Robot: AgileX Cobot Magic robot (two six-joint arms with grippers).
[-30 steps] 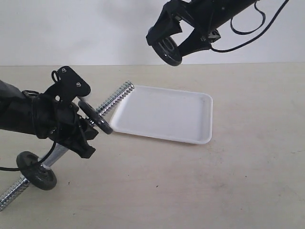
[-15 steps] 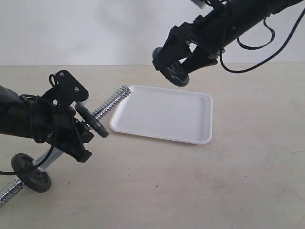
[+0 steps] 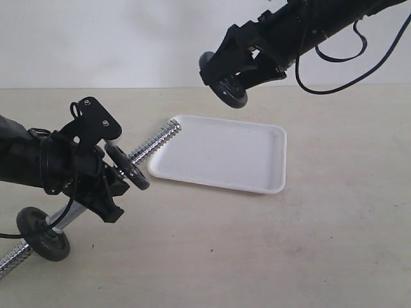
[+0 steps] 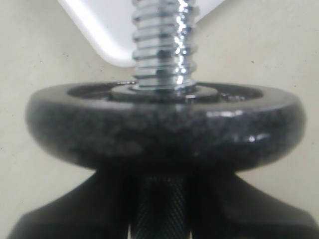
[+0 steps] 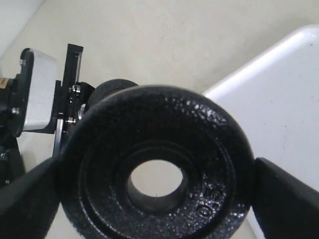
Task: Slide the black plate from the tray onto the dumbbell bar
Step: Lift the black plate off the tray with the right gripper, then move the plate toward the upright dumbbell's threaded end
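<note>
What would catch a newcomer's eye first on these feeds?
The right gripper holds a black plate high in the air, above the white tray as the exterior view shows it. At lower left, the left gripper clamps a chrome bar tilted up toward the tray. A second plate sits on the bar just ahead of that gripper, and a third plate near its low end.

A pale beige counter, matte and flecked with a few small dark specks, stretches back to a plain white wall. Soft, even light falls across both surfaces, leaving only faint, diffuse shadows on the counter.
</note>
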